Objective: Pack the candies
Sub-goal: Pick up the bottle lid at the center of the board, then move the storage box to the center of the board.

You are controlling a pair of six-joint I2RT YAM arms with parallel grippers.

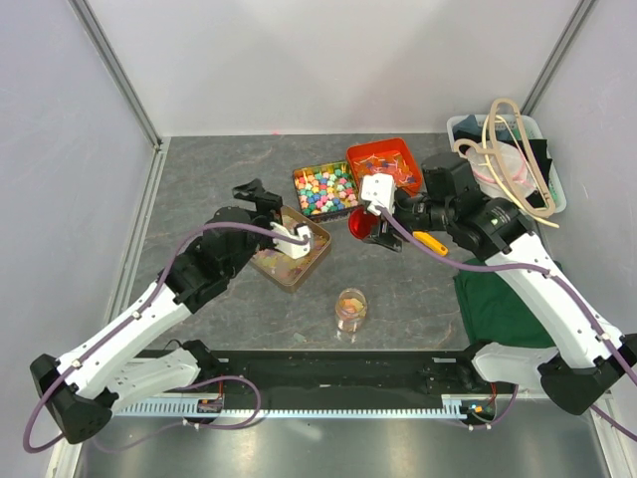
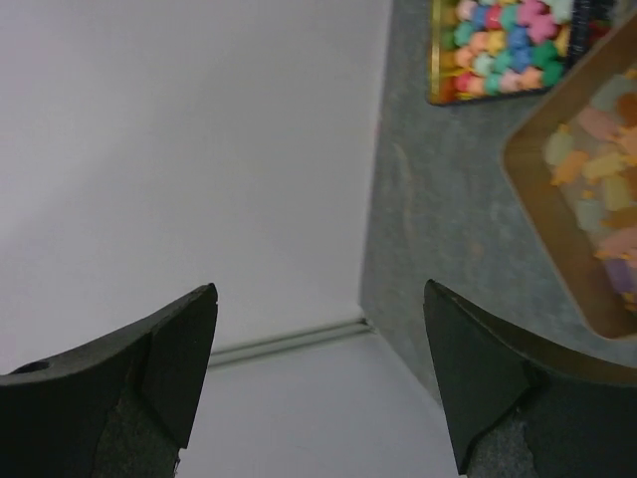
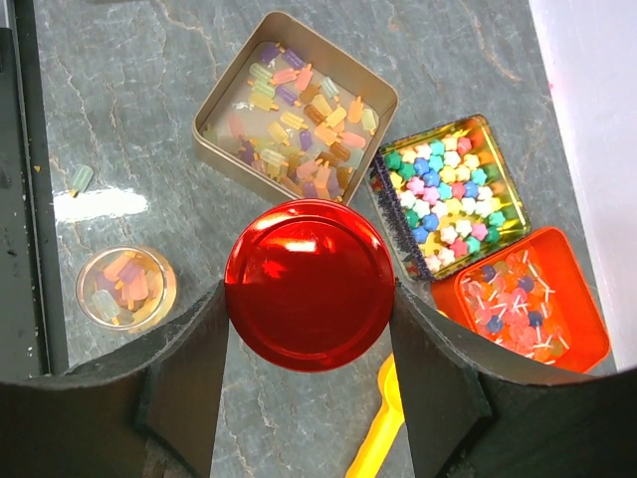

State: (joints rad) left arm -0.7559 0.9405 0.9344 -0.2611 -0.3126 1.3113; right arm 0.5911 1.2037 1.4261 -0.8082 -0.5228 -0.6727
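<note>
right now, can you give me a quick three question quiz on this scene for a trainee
1. True or false: the left claw is shut.
2. Fill in: the right claw grips a red ___.
3. Where does the stray candy lie?
Key: 1 false, it is open and empty. 2 lid. 3 on the table, near the jar, not in it.

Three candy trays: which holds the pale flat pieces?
The tan tin, leftmost in the top view, holds the pale pieces. The gold tin holds bright stars; the orange tray, red and blue candies.
</note>
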